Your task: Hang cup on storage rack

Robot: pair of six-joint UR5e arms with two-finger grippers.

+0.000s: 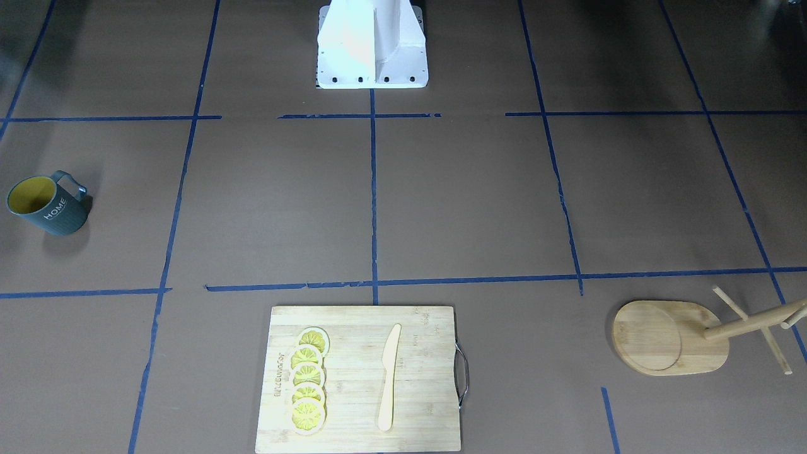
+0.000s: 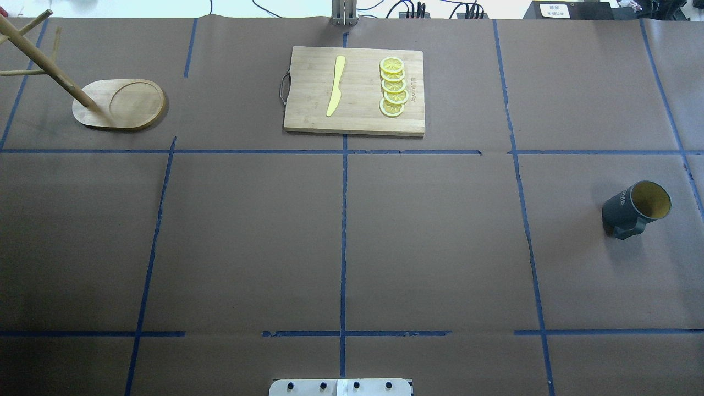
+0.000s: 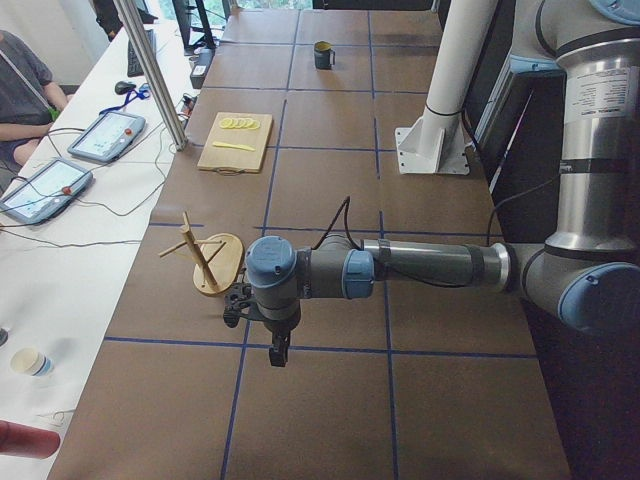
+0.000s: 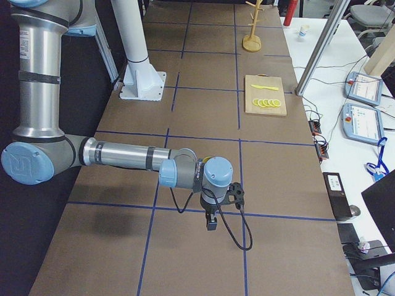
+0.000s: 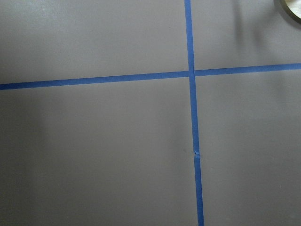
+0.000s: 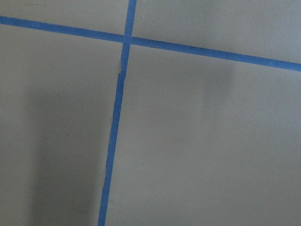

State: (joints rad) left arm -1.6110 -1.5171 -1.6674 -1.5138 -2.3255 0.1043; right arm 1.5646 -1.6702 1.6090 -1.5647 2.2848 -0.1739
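**Blue-grey cup untouched: the reach has not yet begun**

The left fingers (image 3: 278,352) and the right fingers (image 4: 211,222) point down over bare brown surface. They hang well away from the cutting board (image 1: 353,378), toward opposite ends of the surface. They show only in the side views, so it cannot be told whether they are parted or closed. Neither pair holds anything.

The cup (image 2: 635,209) stands upright on the surface, well off to the board's side on the robot's right and nearer the robot than the board. Its handle is turned toward the robot, and nothing shows in its yellow inside.

The storage rack (image 2: 118,104) stands well off the board's other side. Its pegs carry nothing and its round recess is bare. On the board lie a row of lemon slices (image 1: 308,380) and a pale knife (image 1: 389,377).

The task looks to be at its start. The next move is probably for the right arm to travel to the cup and grip it so that the handle stays free for a peg.
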